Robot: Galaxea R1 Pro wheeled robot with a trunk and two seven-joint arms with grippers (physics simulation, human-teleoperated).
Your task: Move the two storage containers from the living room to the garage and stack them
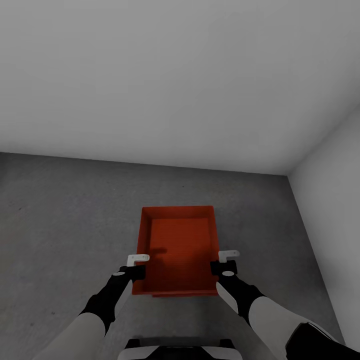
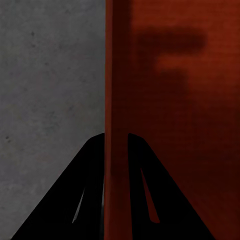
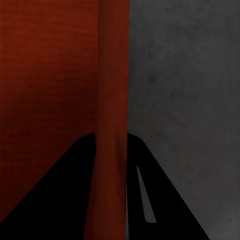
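An orange-red storage container (image 1: 180,245) hangs open side up just in front of me, over the dark grey concrete floor (image 1: 65,225) of the garage. My left gripper (image 1: 138,266) is shut on its left wall, one finger inside and one outside. My right gripper (image 1: 220,265) is shut on its right wall in the same way. In the left wrist view the thin wall of the container (image 2: 170,100) runs between the black fingers of the left gripper (image 2: 116,137). In the right wrist view the right gripper (image 3: 111,136) clamps the wall of the container (image 3: 50,75). A thin orange-red strip (image 1: 170,295) shows under the near edge; I cannot tell what it is.
A pale grey wall (image 1: 180,75) stands straight ahead and a second wall (image 1: 330,190) closes the right side, meeting in a corner at the far right. Concrete floor stretches to the left and beyond the container.
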